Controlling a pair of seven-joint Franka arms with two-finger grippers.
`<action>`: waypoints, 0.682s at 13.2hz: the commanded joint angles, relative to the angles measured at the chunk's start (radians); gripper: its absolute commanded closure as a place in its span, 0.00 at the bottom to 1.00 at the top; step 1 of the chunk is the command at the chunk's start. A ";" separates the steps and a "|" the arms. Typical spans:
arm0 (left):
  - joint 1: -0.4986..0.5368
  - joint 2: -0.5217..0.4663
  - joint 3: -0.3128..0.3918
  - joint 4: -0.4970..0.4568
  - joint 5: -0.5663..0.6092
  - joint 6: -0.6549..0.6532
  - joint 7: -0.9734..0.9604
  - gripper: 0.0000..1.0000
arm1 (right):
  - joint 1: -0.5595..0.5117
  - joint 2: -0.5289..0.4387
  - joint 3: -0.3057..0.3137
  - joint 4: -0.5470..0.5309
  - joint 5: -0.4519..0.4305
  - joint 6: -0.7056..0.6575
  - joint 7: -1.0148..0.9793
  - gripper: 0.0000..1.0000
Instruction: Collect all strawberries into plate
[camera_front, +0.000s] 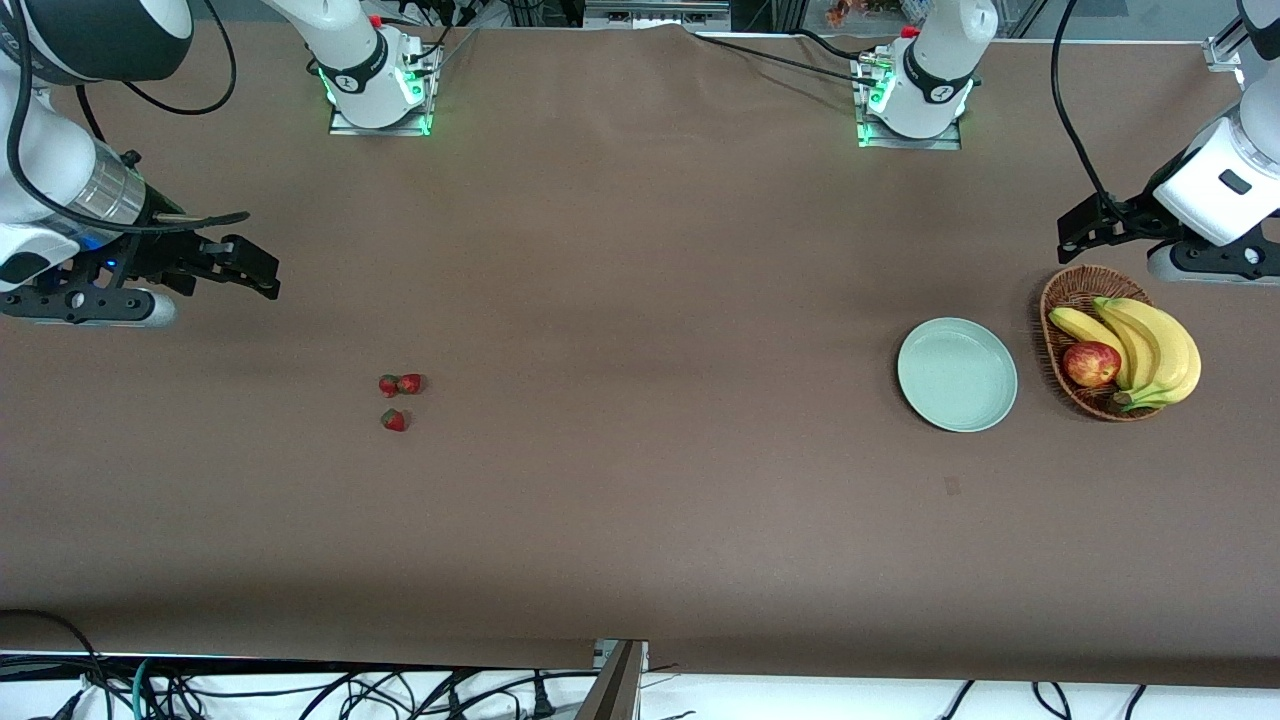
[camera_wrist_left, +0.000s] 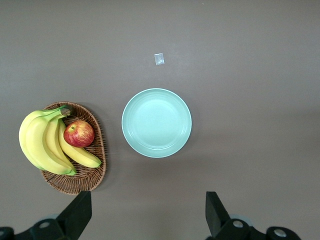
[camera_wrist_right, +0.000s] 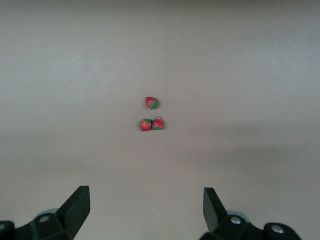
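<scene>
Both pincers hang wide open and hold nothing: the right pincer (camera_front: 262, 272) is up over the worktop (camera_front: 640, 520) near the edge at the right arm's end, and the left pincer (camera_front: 1078, 232) is over the edge at the left arm's end, just above the brown wicker basket (camera_front: 1062, 300) of yellow bananas (camera_front: 1150, 345) and a red apple (camera_front: 1091, 363). Each arm looks to be waiting.

Nothing of the task is done yet, as far as can be judged. All three tiny red strawberries with green caps (camera_front: 399, 397) lie bare on the worktop toward the right arm's end, two touching side by side and the third just beside them, nearer the front camera. The round, shallow, mint-green plate (camera_front: 957, 374) sits well apart from them toward the left arm's end, just beside the basket, with nothing in it.

So all three berries remain to be picked up and carried along the worktop to the plate.
</scene>
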 joint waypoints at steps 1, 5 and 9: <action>-0.007 0.010 0.002 0.030 -0.003 -0.023 -0.004 0.00 | -0.007 -0.020 0.009 -0.046 0.000 0.034 0.018 0.00; -0.004 0.009 0.004 0.028 -0.003 -0.024 -0.002 0.00 | -0.007 -0.014 0.009 -0.022 -0.001 0.034 -0.002 0.00; -0.005 0.009 0.002 0.028 -0.003 -0.024 -0.004 0.00 | -0.002 -0.017 0.010 -0.014 -0.007 -0.028 0.007 0.00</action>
